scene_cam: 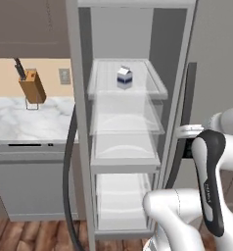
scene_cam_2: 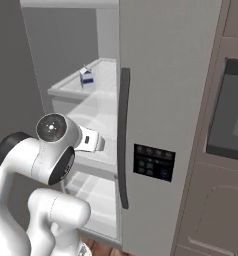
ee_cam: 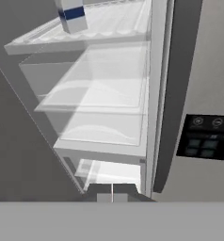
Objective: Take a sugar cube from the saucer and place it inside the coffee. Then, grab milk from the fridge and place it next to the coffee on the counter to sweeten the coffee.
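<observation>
While the fridge stands open and the milk waits on the top shelf, well above and ahead of the jaws, which sit pressed together and empty, they need spreading before rising level with the carton.

One milk carton stands inside the open fridge, alone on the topmost of four pale glass shelves stacked one above another. On the fridge's closed door, one long dark vertical handle and one black dispenser panel. One marble counter to the side carries one wooden knife block, and one wall outlet sits behind it. One dark wall oven flanks the fridge.
</observation>
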